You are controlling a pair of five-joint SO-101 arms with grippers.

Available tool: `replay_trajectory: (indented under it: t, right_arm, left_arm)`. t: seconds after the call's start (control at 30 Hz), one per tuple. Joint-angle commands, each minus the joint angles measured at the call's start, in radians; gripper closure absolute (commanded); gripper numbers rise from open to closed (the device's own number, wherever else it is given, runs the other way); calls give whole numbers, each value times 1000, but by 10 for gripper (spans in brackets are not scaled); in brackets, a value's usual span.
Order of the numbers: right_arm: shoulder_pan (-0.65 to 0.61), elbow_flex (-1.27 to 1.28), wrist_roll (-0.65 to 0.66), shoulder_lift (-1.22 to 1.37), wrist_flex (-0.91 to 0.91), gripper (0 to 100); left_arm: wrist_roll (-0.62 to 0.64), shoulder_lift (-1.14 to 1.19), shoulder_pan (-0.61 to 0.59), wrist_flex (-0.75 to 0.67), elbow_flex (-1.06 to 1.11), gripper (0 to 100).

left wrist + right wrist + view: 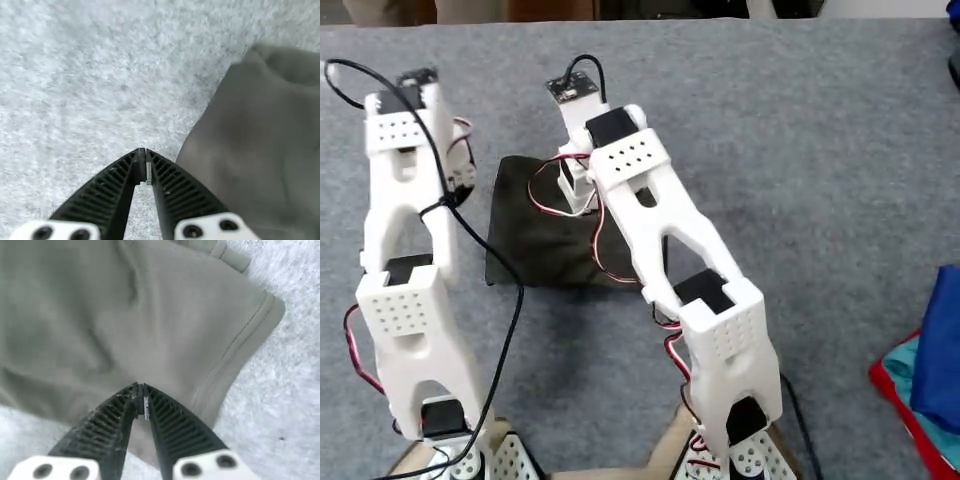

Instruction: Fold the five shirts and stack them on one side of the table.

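The dark shirt (535,235) lies flat on the grey worktop (800,150), folded into a compact rectangle with a stitched hem along one edge. It is judged light, soft and limp. Lifted by a single point, it would probably sag and come unfolded, and the napped worktop is likely to drag on it. A hold is best taken at the hemmed edge or a corner, through all layers, and preferably at two points.

The right gripper (140,390) is directly above the shirt, near its hemmed corner. Its fingers are together, with no cloth between them. The left gripper (143,155) is just beside the shirt's edge, over bare worktop, fingers likewise together and empty.

A pile of coloured cloth (925,385) lies well apart from the shirt, at the worktop's edge.
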Motion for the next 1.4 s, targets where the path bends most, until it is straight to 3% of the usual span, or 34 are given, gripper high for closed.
replay_trajectory:
  t: [0.0,0.2,0.5,0.93,1.37]
  right_arm:
    - [22,-107,38,-18,52,993]
    - [74,-159,37,-12,5,993]
    - [236,-151,37,-12,-17,993]
    - [278,-151,37,-13,-12,993]
    - [275,-157,37,-19,20,993]
  left_arm:
    - [3,-67,20,23,-78,981]
    - [74,-65,109,-29,-84,981]
    - [77,56,216,-170,-41,981]
    - [75,381,109,-226,-341,981]
    - [75,478,71,-86,-628,981]
